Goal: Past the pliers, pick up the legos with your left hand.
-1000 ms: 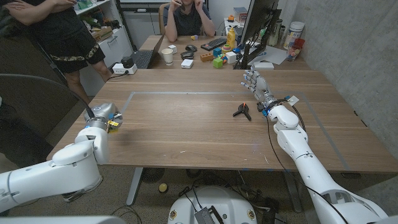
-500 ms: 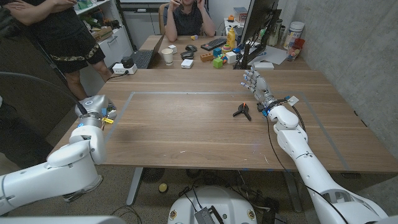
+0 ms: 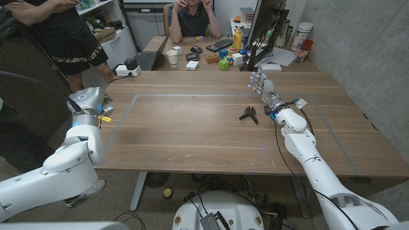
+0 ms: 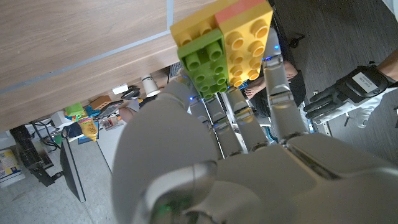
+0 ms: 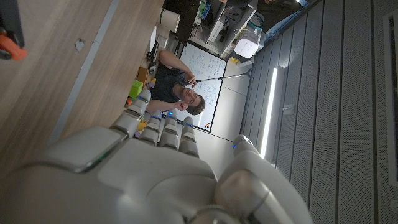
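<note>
Up close, the left wrist view shows the stacked plastic legos (image 4: 222, 42), yellow, green and orange-topped studded bricks, pinched at the fingertips (image 4: 274, 67) of the left hand (image 4: 242, 134). From the head view only a yellow sliver of them (image 3: 105, 118) peeks beside that hand (image 3: 96, 108), off the wooden table's (image 3: 192, 134) left edge. Black pliers with orange tips (image 3: 249, 114) lie on the table just beside the right hand (image 3: 261, 85), which is held level with fingers open, holding nothing.

left robot hand (image 4: 236, 155) gripping, right robot hand (image 3: 262, 86) level — idle
</note>
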Controlling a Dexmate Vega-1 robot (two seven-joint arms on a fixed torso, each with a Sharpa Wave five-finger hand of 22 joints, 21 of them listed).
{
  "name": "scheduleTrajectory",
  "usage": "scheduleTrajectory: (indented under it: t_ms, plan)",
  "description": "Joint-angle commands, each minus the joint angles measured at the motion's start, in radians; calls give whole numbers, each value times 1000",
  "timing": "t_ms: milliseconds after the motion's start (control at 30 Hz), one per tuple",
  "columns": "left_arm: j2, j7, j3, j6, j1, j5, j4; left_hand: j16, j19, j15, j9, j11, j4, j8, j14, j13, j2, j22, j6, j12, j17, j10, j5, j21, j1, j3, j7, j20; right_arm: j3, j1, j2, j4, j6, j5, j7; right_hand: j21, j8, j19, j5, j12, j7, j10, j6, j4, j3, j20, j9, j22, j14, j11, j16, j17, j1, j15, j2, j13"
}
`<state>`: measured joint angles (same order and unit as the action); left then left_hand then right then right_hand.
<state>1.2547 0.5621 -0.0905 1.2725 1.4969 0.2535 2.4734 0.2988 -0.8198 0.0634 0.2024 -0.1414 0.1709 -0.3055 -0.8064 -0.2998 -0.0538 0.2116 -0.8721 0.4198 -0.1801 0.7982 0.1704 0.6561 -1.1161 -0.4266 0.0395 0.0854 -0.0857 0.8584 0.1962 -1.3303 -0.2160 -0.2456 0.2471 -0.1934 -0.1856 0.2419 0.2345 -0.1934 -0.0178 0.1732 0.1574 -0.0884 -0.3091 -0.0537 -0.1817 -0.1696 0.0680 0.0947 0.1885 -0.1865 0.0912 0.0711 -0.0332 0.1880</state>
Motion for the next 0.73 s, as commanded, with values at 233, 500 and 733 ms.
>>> scheduleTrajectory:
  t_ms: [233, 500, 733]
  plan:
    - [-37, -22, 40, -4, 22, 91, 10, -8, -174, 128, 3, 0, -21, 3, -44, -3, -84, 6, -15, -2, -4, 17, 2, 14, -70, -47, 1, -205, 7, -2, -6, 18, -20, -5, 4, 1, -10, -4, 5, -6, -3, 14, 11, 0, 3, 3, -2, -3, 1, 0, 5, -1, -11, 8, 0, 3]
    - [-46, -42, 34, -10, 17, 118, 9, -12, -174, 128, 3, -1, -20, 3, -53, -4, -87, 6, -23, -5, -4, 22, 2, 22, -70, -53, 2, -206, 11, 2, -6, 16, -22, -7, 5, 0, -10, -4, 6, -6, -4, 15, 13, -1, 5, 3, -3, -3, 1, 2, 5, -1, -12, 9, 0, 3]
    - [-49, -58, 31, -17, 14, 136, 7, -16, -172, 129, 3, -2, -19, 6, -56, -6, -88, 6, -23, -7, -4, 26, 3, 28, -70, -58, 2, -206, 15, 8, -5, 9, -23, -9, 3, 0, -10, -4, 8, -6, -5, 14, 15, -1, 6, 4, -3, -3, 0, 2, 5, -1, -12, 9, 0, 3]
